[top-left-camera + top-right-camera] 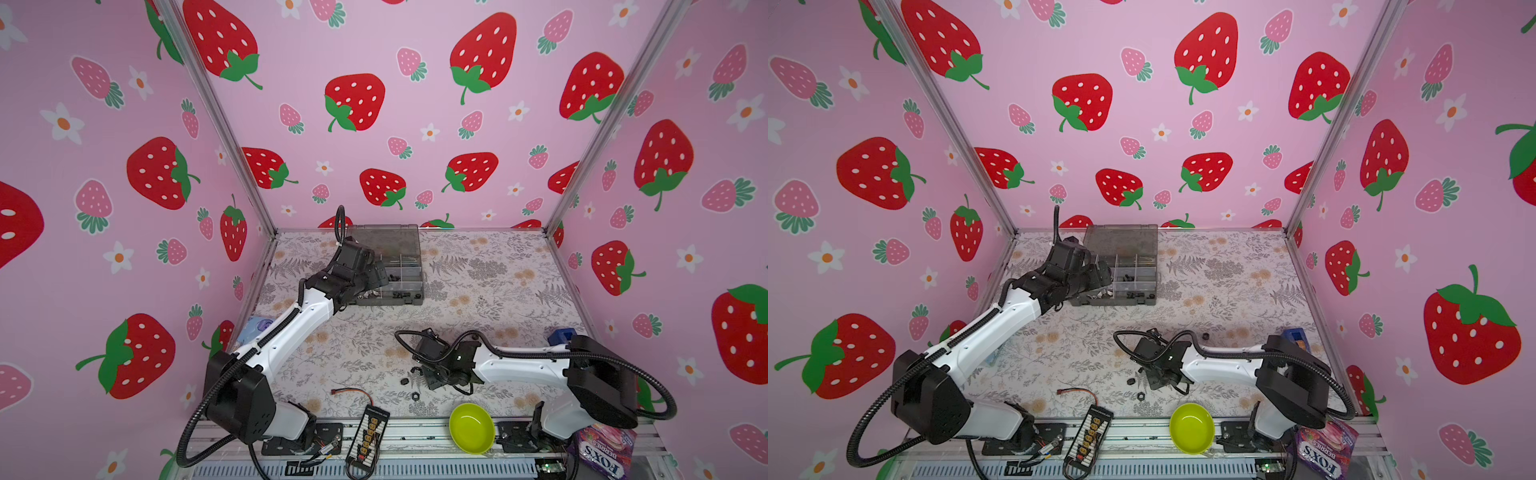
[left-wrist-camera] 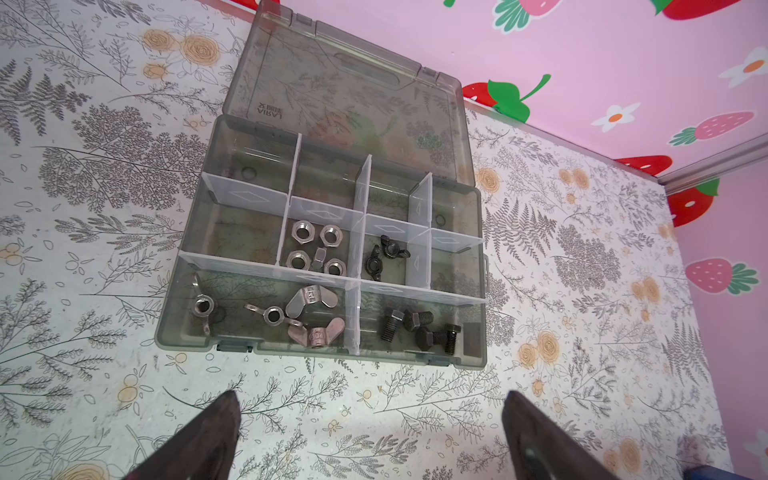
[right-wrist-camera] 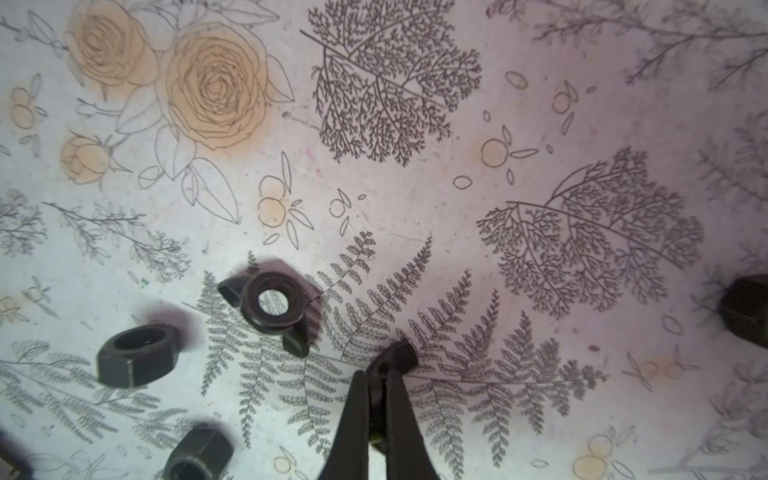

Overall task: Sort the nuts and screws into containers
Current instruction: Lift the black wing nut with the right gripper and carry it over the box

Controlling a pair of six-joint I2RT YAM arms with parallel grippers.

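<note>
Outstretched, the left end effector point(image 2: 370, 395) hangs wide apart beside the box point(image 2: 291, 349). The right end effector point(image 3: 380, 365), wrist bent down, presses together beside loose nuts point(image 3: 137, 359).

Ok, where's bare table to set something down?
Free: the table right of the organizer box, out to the wall, and the strip between box and right arm. Crowded: loose black nuts around the right end effector; wire and green bowl at the front.
</note>
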